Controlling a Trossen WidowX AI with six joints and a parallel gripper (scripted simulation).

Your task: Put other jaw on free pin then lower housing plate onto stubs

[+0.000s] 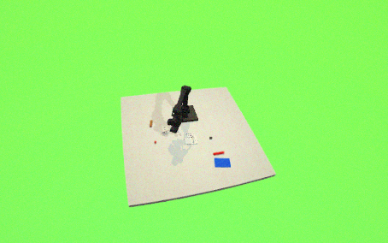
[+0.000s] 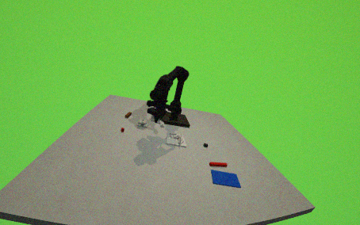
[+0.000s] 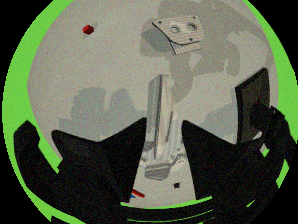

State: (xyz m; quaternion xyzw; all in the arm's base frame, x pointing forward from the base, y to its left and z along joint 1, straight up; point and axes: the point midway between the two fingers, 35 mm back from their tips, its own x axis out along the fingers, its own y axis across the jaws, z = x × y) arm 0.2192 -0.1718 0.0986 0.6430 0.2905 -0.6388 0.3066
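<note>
My gripper [image 1: 173,130] [image 2: 157,120] [image 3: 164,123] is shut on a loose white jaw [image 3: 159,112], a long narrow piece standing up between the fingertips in the wrist view. The white base [image 1: 188,140] [image 2: 171,143] lies on the table just to the right of the gripper in the top and exterior views, with small parts on it too blurred to separate; the pins and mesh of teeth cannot be made out. The housing plate [image 1: 164,130] [image 2: 142,123] [image 3: 184,30], pale with two round holes, lies apart from the base, to the left of the gripper in the top and exterior views.
A small red block [image 1: 155,142] [image 2: 122,130] [image 3: 88,29] and an orange-brown block [image 1: 150,123] [image 2: 128,115] lie left. A small dark block [image 1: 210,138] [image 2: 205,145] [image 3: 176,185], a red bar [image 1: 218,153] [image 2: 218,164] and a blue sheet [image 1: 222,162] [image 2: 226,178] lie right.
</note>
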